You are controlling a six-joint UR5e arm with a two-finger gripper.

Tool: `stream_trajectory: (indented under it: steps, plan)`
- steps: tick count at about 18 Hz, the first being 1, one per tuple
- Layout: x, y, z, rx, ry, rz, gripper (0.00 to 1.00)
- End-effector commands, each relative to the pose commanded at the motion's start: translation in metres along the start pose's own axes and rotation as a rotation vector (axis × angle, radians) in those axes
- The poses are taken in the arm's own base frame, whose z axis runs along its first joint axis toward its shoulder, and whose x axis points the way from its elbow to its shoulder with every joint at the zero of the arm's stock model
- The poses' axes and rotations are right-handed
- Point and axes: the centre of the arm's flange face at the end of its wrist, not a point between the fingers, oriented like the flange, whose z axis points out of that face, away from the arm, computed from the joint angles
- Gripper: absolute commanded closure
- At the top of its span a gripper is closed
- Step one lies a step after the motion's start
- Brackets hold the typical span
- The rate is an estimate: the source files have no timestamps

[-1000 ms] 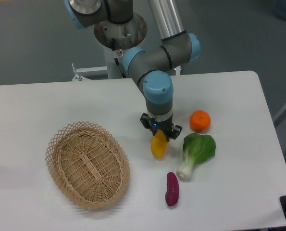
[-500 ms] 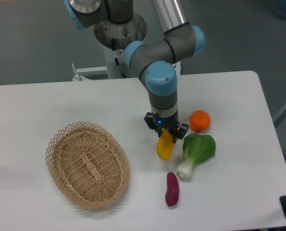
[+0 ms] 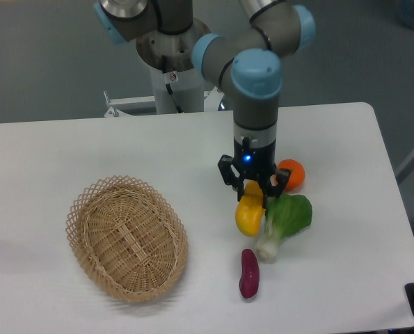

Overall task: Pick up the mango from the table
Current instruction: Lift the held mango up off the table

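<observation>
Mango (image 3: 250,216) hangs from the gripper (image 3: 252,197), pinched at its upper end between the two black fingers (image 3: 272,186), its yellow-orange body drooping below them with the rounded lower end toward the front of the table (image 3: 67,149). That lower end is well above the white surface. The gripper points down at a slight tilt from the grey and blue wrist, with a small blue light glowing on its body just above the fingers. Just beside the held fruit, on the gripper's side toward the right edge of the picture, lies a bok choy (image 3: 283,223), its green leaves lower than the fingertips and its pale stalk angled down toward the front; whether the leaves touch the fruit cannot be told from this view. Behind that and partly hidden by the gripper's finger sits a round orange (image 3: 292,175). Below the gripper, nearer the front edge, a slim purple sweet potato (image 3: 249,273) lies apart from the fruit. Well apart on the other side, toward the left of the picture, stands an oval wicker basket (image 3: 127,237).
</observation>
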Motion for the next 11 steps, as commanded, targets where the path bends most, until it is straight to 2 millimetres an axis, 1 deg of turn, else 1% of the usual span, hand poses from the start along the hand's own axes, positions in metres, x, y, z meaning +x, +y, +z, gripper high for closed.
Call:
stream_trajectory:
  steps: [3,11]
  plan:
    - [-0.008,-0.010,-0.012,0.031,-0.014,-0.010,0.52]
    - [-0.013,-0.011,-0.017,0.058,-0.010,-0.016,0.52]
